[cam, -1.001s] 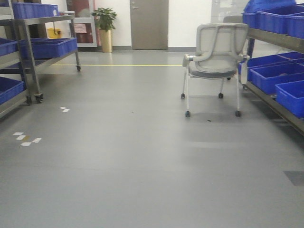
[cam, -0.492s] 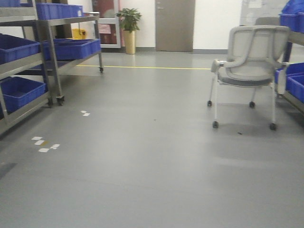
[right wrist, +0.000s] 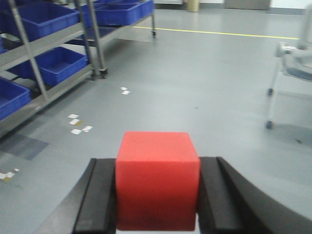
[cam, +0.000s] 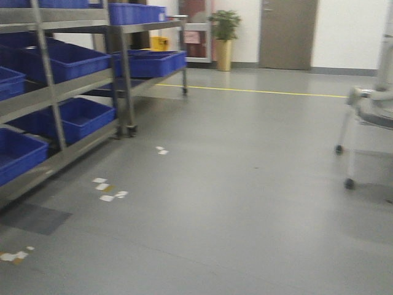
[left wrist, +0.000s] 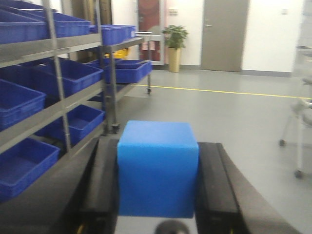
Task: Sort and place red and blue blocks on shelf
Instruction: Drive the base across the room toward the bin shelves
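A bright blue block (left wrist: pixel 157 168) fills the lower middle of the left wrist view, with my left gripper (left wrist: pixel 157 183) shut on it, one black finger pressed on each side. In the right wrist view my right gripper (right wrist: pixel 157 195) is shut on the red block (right wrist: pixel 157 178) the same way. The steel shelf (cam: pixel 61 92) stands along the left, its levels holding large blue bins (cam: pixel 77 58); it also shows at the left as the shelf (left wrist: pixel 58 105) and the shelf (right wrist: pixel 44 48). Neither gripper appears in the front view.
A second steel rack (cam: pixel 150 27) with blue bins stands further back on the left. A grey wheeled chair (cam: pixel 371 110) is at the right edge. White tape marks (cam: pixel 107 187) lie on the grey floor. A potted plant (cam: pixel 224 37) and a door (cam: pixel 287 31) are at the far wall.
The front view has swung left: the left shelving has come in large, and the chair has slid to the right edge. The right-hand racks have left the view.
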Controlling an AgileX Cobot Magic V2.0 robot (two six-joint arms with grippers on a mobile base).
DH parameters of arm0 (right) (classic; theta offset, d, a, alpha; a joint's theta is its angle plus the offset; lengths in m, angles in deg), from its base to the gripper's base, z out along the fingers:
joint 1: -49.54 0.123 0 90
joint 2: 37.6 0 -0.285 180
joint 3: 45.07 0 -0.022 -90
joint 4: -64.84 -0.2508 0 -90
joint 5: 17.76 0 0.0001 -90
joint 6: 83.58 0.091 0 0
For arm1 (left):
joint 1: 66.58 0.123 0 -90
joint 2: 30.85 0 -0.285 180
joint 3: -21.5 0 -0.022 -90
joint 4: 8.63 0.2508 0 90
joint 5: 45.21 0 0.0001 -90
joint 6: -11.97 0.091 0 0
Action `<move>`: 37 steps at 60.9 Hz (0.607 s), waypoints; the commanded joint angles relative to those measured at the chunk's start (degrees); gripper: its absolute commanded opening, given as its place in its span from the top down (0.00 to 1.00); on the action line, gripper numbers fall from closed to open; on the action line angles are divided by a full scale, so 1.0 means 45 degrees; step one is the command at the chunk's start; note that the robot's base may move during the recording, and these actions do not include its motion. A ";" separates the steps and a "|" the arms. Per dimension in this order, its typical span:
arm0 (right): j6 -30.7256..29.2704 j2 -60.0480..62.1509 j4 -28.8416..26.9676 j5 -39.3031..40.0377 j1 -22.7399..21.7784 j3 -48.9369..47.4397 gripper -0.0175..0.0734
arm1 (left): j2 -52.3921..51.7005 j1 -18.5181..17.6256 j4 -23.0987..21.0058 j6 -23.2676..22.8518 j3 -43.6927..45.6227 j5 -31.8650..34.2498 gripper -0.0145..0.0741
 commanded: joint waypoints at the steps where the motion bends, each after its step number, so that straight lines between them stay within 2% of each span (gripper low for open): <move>1: -0.0173 -0.0117 0.0046 0.1152 -0.0071 -0.0362 0.75 | 0.0091 -0.0088 -0.0028 -0.0055 0.0406 0.1177 0.70; 37: -0.0173 -0.0117 0.0046 0.1152 -0.0071 -0.0362 0.75 | 0.0091 -0.0088 -0.0028 -0.0055 0.0406 0.1177 0.70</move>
